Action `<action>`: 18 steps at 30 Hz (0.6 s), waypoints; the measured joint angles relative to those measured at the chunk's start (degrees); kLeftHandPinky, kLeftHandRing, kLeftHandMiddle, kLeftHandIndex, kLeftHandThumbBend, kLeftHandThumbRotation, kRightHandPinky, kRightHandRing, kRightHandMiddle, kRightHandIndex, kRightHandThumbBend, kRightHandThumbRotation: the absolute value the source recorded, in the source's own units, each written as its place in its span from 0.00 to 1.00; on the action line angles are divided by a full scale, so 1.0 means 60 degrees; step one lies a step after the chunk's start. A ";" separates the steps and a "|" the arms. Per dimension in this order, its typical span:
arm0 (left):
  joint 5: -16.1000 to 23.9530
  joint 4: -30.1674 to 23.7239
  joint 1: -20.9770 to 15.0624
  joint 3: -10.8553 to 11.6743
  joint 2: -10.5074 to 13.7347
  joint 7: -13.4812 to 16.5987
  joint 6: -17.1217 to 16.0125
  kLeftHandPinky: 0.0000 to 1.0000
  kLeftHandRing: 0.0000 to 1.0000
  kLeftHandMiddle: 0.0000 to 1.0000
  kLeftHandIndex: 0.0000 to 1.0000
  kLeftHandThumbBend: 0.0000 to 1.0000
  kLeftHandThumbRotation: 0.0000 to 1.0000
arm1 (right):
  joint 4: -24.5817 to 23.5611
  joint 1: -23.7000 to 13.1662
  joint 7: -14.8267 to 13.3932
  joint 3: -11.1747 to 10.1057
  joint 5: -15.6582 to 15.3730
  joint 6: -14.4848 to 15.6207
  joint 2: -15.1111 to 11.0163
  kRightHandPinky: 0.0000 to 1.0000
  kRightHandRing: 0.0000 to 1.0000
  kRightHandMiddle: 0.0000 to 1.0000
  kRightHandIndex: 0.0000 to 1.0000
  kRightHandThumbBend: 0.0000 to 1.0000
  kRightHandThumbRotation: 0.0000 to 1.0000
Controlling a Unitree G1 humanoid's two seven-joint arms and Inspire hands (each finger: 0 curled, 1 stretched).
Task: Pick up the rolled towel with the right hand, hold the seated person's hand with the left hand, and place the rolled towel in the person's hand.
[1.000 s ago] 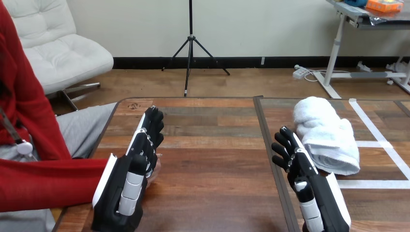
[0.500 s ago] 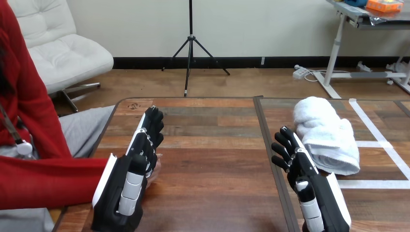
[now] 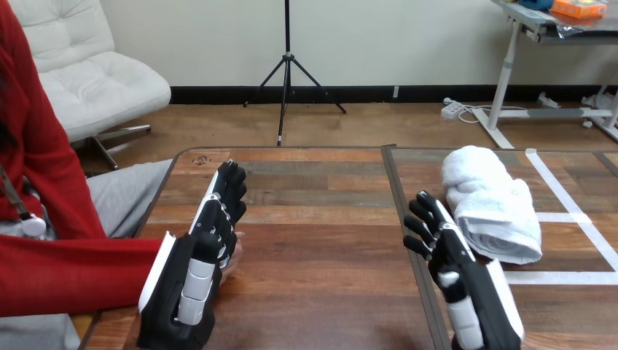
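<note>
Both hands unclenched: rolled towel (image 3: 490,200) just right of right hand (image 3: 455,266), should wrap roll's middle; person's hand (image 3: 233,262) under flat left hand (image 3: 191,270).

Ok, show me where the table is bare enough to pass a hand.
Widest bare table: between left hand and right hand. Also the strip right of the rolled towel. Crowded: left hand over the person's hand; right hand beside the towel.

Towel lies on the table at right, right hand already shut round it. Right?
Not quite. In the head view the towel lies on the table at right, but the right hand is open beside it, fingers not curled round it.
</note>
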 measured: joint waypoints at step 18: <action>0.0006 0.0028 0.0006 0.0007 -0.0005 -0.0050 0.0000 1.00 1.00 0.98 0.95 0.88 1.00 | 0.1190 -0.1997 -0.0291 -0.0348 -0.0578 0.0556 -0.0714 0.88 0.93 0.92 0.92 1.00 0.95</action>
